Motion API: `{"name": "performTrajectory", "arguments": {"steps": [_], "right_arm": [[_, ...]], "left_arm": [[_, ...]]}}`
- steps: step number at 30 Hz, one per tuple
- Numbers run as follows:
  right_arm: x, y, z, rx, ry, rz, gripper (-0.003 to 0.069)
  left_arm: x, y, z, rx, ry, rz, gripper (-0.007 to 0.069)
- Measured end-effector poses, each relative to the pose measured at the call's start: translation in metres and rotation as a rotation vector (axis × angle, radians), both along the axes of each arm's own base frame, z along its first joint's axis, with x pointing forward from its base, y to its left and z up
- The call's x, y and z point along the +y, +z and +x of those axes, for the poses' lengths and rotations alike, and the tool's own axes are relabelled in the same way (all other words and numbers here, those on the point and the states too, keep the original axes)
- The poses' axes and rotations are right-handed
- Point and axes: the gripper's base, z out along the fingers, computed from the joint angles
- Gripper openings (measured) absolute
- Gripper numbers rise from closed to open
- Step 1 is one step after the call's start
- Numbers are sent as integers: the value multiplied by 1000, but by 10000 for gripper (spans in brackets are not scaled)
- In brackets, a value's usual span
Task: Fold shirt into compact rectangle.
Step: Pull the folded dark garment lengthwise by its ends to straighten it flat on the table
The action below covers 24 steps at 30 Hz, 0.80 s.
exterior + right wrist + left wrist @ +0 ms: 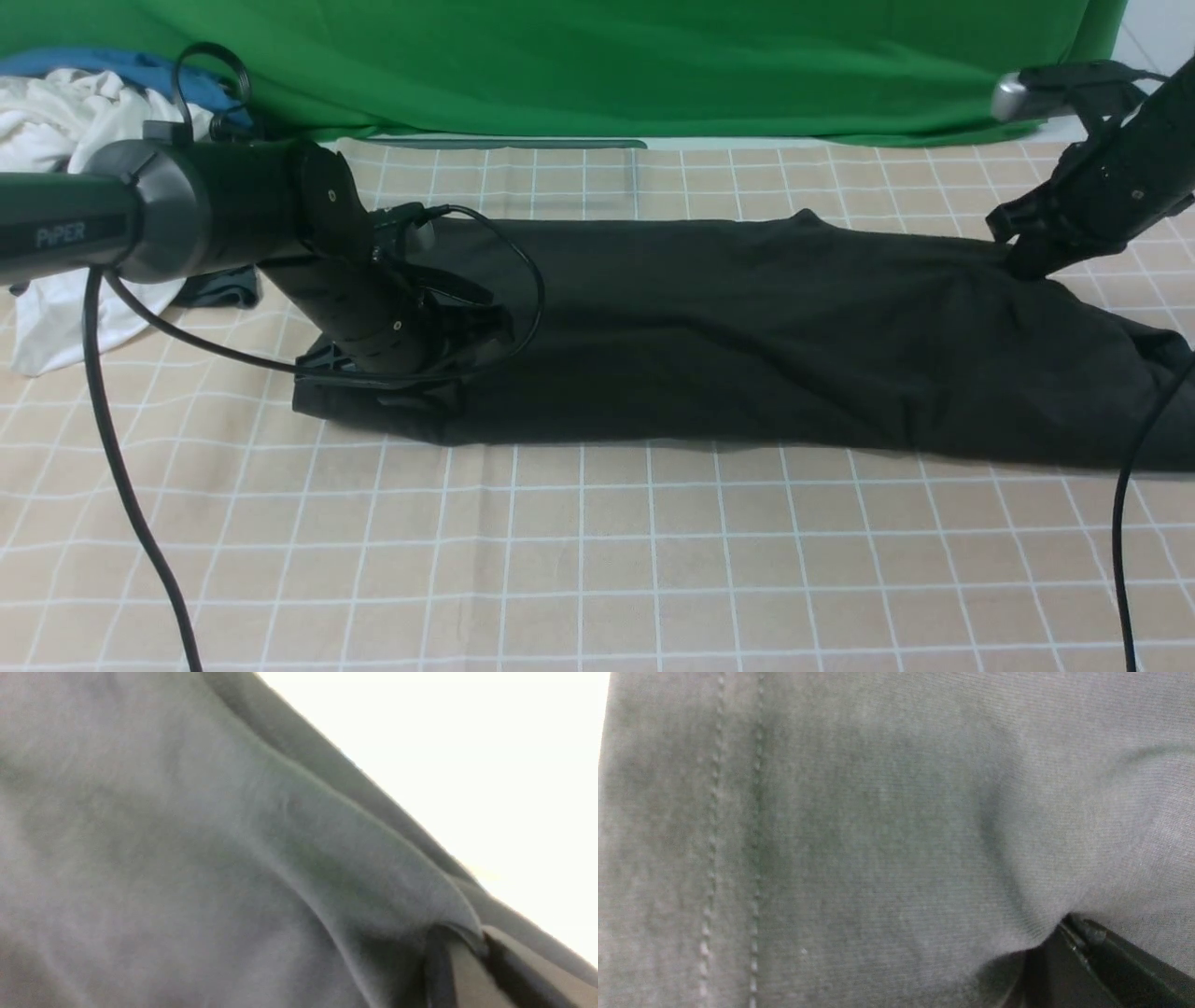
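1. The shirt (747,336) lies as a long band across the middle of the desk (597,560).
2. My left gripper (448,345) and right gripper (1022,261) are both closed, pinching its ends.
3. It looks soft, light and limp, so I'd grip the stitched edges.

black knit shirt (187,858): fills most of view, blurred | raised fold: runs diagonally into right gripper (481,956) | jaws: pinched on fold | beyond cloth edge: washed-out white

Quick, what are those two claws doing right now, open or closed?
Left gripper: closed, pinching the black shirt.
Right gripper: closed, pinching the same shirt.
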Motion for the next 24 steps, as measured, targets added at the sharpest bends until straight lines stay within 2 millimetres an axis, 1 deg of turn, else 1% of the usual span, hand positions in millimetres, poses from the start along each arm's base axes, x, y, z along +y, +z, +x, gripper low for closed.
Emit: {"name": "performTrajectory", "arguments": {"steps": [6,9,12,14,16,17,18,21,23,24], "right_arm": [[-4,0,5,-50,8,-35,59],[-5,0,9,-90,10,-51,72],[-11,3,15,-172,15,-113,137],[-14,6,17,-197,15,-135,213],[-15,9,17,-181,16,-136,279],[-15,12,14,-142,11,-127,307],[-14,16,11,-108,5,-117,318],[-16,25,3,-33,-13,-121,321],[-22,23,-4,40,-49,-120,320],[-22,22,-5,46,-53,-120,320]], "left_arm": [[0,0,0,-2,-2,0,13],[0,0,0,-2,-3,0,13],[0,0,0,-2,-3,0,13],[0,0,0,-1,-3,0,13],[0,0,0,0,-3,1,13],[0,0,0,0,-4,1,13],[0,0,0,0,-4,1,13],[0,0,0,1,-5,1,13],[0,0,0,3,-5,1,13],[0,0,0,3,-5,1,13]]}}
